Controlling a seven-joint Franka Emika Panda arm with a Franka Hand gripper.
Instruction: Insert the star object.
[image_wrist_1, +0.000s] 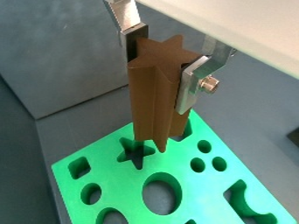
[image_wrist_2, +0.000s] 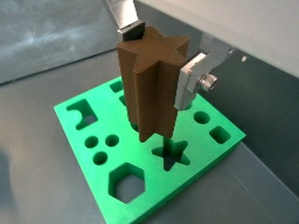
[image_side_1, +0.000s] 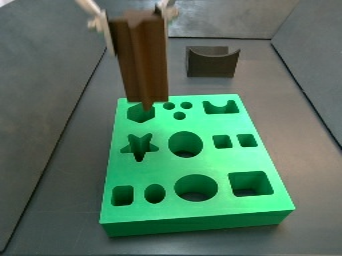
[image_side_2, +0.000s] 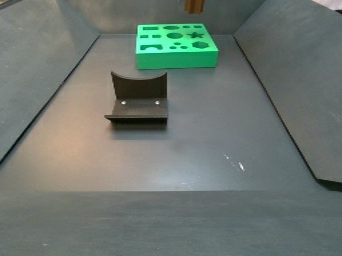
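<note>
The star object (image_wrist_1: 152, 96), a tall dark-brown prism with ridged sides, hangs upright in my gripper (image_wrist_1: 163, 68), which is shut on its upper end. It shows the same way in the other wrist view, star object (image_wrist_2: 149, 92) and gripper (image_wrist_2: 159, 59). Its lower end hovers above the green board (image_wrist_1: 100, 192), close beside the star-shaped hole (image_wrist_1: 138, 157), and is not in it. That hole also shows in a wrist view (image_wrist_2: 173, 150) and a side view (image_side_1: 139, 145). In a side view the star object (image_side_1: 138, 60) hangs over the board's far left part (image_side_1: 201, 205).
The board has several other cut-outs: round, square, hexagon and arch shapes. The fixture (image_side_1: 210, 60), dark grey with a curved notch, stands on the floor beyond the board; it also shows in a side view (image_side_2: 136, 98). Dark sloping walls enclose the floor.
</note>
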